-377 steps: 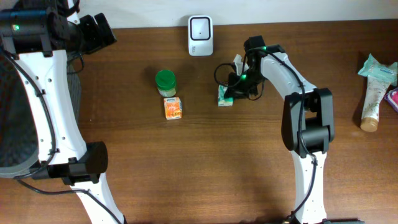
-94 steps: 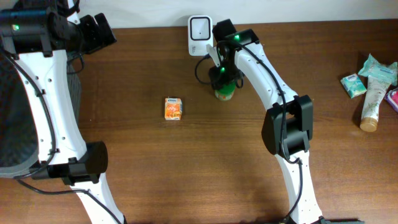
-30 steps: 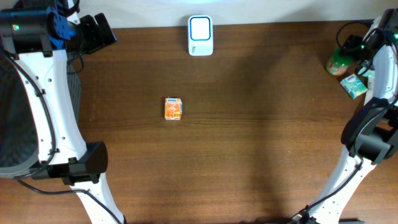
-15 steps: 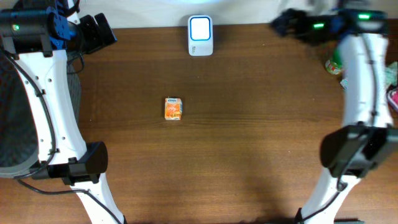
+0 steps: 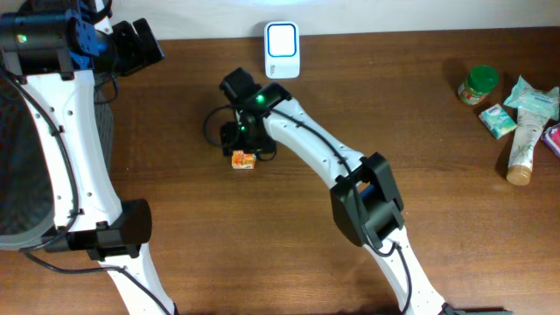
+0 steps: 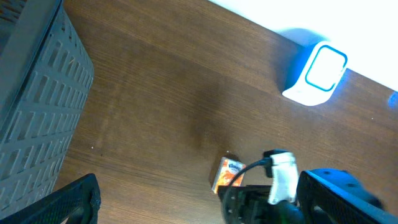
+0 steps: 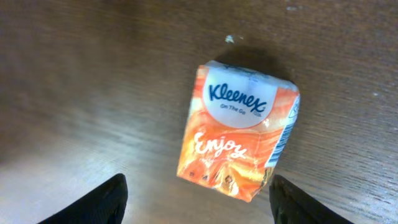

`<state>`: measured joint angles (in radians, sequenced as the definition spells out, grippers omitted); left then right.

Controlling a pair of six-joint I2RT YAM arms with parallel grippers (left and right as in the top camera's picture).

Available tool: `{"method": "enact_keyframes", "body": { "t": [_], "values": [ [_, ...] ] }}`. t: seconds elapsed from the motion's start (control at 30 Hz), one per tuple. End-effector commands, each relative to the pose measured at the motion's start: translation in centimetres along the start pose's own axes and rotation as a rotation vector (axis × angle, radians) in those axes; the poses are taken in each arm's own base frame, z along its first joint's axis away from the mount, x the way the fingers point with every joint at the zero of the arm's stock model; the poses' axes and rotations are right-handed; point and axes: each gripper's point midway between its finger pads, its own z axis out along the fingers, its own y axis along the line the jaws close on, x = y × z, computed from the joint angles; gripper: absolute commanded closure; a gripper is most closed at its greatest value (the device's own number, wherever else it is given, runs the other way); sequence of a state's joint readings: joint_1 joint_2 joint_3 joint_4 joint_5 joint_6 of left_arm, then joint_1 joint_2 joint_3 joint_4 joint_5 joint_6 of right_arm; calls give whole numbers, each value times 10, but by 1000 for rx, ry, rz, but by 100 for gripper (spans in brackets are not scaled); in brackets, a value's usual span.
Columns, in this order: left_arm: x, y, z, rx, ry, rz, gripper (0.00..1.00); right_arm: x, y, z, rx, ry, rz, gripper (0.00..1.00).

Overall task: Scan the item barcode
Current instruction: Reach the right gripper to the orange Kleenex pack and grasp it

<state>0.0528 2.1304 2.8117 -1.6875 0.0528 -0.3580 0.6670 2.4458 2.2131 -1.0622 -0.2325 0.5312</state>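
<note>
Right end effector (image 7: 198,203) over tissue pack (image 7: 239,130)

bare wood ringed the tissue pack (image 7: 239,140), with gaps to each spread finger of the right gripper (image 7: 199,193); the scanner (image 5: 282,50) stood well behind, the grey basket (image 6: 37,118) far left.

Orange Kleenex pack (image 7: 239,130), flat, label up, well apart from white scanner (image 5: 282,50).
</note>
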Motion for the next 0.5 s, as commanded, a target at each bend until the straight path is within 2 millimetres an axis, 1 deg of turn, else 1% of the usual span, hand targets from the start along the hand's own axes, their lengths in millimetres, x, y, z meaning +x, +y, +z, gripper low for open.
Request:
{"method": "enact_keyframes", "body": {
  "t": [0.0,0.03,0.17,0.23,0.3,0.37,0.47],
  "values": [
    [-1,0,-8,8,-16,14,1,-3,-8,4,163,-90,-19,29],
    [-1,0,-8,8,-16,14,1,-3,-9,4,217,-121,-39,30],
    [-1,0,-8,8,-16,14,1,-6,-4,7,279,-178,-74,32],
    [-1,0,-8,8,-16,14,1,-2,-2,18,308,-186,-103,34],
    [-1,0,-8,8,-16,14,1,2,2,29,318,-176,-158,34],
    [-1,0,-8,8,-16,14,1,2,2,36,317,-175,-162,35],
    [-1,0,-8,8,-16,14,1,2,-2,43,327,-171,-160,44]
  ]
}}
